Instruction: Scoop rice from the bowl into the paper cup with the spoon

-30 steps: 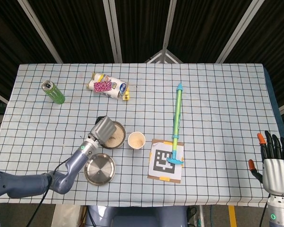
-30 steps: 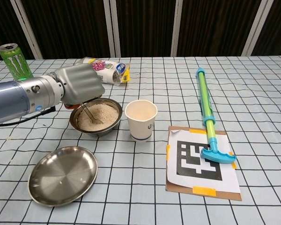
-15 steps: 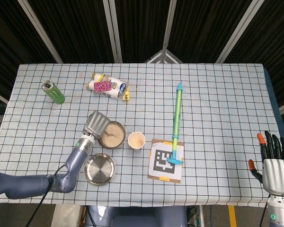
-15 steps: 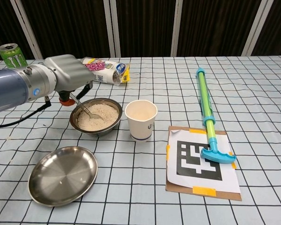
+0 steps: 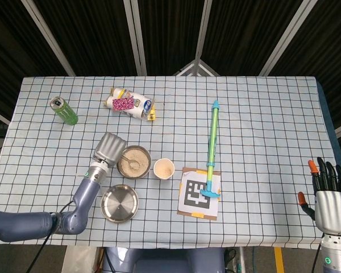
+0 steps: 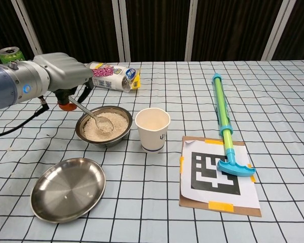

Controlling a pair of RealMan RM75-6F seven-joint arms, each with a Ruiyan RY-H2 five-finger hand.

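Observation:
A steel bowl [image 6: 86,135] [image 5: 127,174] of rice sits left of centre. Just right of it stands the paper cup [image 6: 152,129] [image 5: 163,169], upright, with rice showing inside in the head view. My left hand [image 6: 58,73] [image 5: 109,149] is above and left of the bowl and holds the metal spoon [image 6: 93,116] [image 5: 132,164] by its handle. The spoon's head, loaded with rice, lies at the rice surface inside the bowl. My right hand [image 5: 328,193] hangs off the table's right front corner, fingers apart, holding nothing.
An empty steel plate [image 6: 67,189] lies in front of the bowl. A green can [image 6: 12,61], a lying snack packet [image 6: 113,76], a blue-green water pump [image 6: 222,116] and a marker card [image 6: 218,174] are also on the checked cloth.
My left hand has drawn back left and up from over the bowl, tilting the spoon handle. The spoon's head now shows in the rice, carrying a load.

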